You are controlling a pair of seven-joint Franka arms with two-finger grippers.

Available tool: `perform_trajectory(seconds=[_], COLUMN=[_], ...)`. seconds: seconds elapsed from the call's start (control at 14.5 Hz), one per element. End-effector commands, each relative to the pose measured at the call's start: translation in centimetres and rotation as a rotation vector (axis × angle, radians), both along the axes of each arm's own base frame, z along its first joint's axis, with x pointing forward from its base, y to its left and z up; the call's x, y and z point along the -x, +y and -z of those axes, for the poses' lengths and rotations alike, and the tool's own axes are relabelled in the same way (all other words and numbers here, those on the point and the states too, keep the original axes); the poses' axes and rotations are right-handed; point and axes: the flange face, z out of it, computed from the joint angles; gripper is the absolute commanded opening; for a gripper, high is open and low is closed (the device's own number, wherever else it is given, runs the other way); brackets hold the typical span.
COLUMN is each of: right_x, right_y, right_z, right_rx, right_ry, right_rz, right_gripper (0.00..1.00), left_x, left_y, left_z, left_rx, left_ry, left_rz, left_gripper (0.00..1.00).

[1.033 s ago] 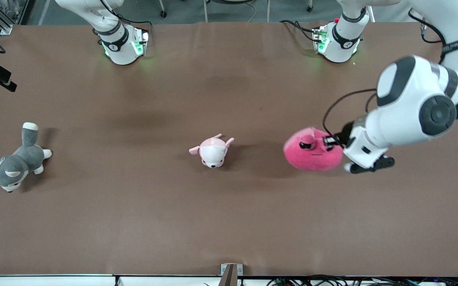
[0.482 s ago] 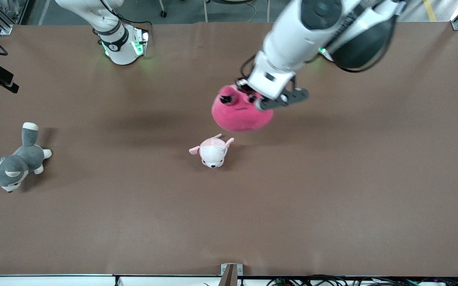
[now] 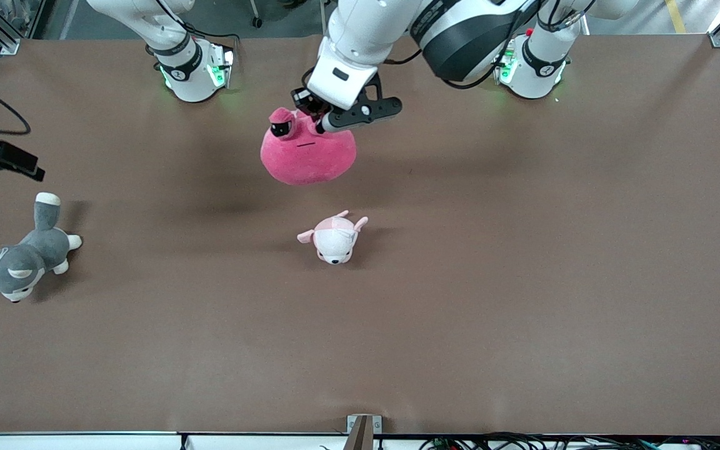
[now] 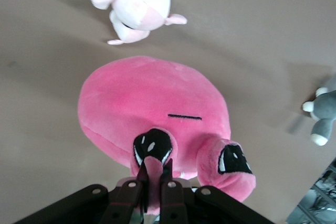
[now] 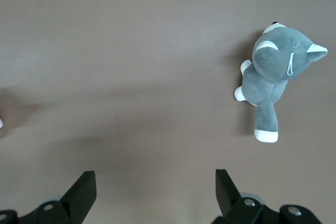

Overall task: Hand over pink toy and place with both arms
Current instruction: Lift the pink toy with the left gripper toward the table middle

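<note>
The pink toy (image 3: 308,155) hangs in the air from the left gripper (image 3: 317,122) over the table (image 3: 522,281), at twelve o'clock from the puppy plush (image 3: 334,237) lying mid-table. The husky plush (image 3: 21,256) lies at nine o'clock from the puppy, well apart, toward the right arm's end. The right gripper (image 5: 152,192) hovers over bare table near the husky.

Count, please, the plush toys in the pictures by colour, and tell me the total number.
Hot pink: 1, the pink toy, held in the air by the left gripper.
Pale pink and white: 1, the puppy plush, on the table.
Grey and white: 1, the husky plush, on the table, below the open right gripper.
Total: 3 toys.
</note>
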Motion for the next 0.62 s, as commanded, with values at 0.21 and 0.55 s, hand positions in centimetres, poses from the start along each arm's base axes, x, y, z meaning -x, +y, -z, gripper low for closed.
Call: perform_trajectory(seconds=[0.21, 0.55], right_x=[-2.1, -2.8], right_y=[-0.4, 2.8], right_z=[3.0, 7.1], right_rx=[-0.016, -0.059], right_ry=[0.009, 0.008], right_rz=[0.032, 0.289], right_gripper=[1.0, 1.0], left_x=[2.0, 2.2], left_y=[-5.5, -7.4], left_z=[2.4, 5.1], left_rx=[0.009, 0.025], left_ry=[-0.06, -0.057], left_rz=[-0.028, -0.05], left_gripper=[0.0, 0.0])
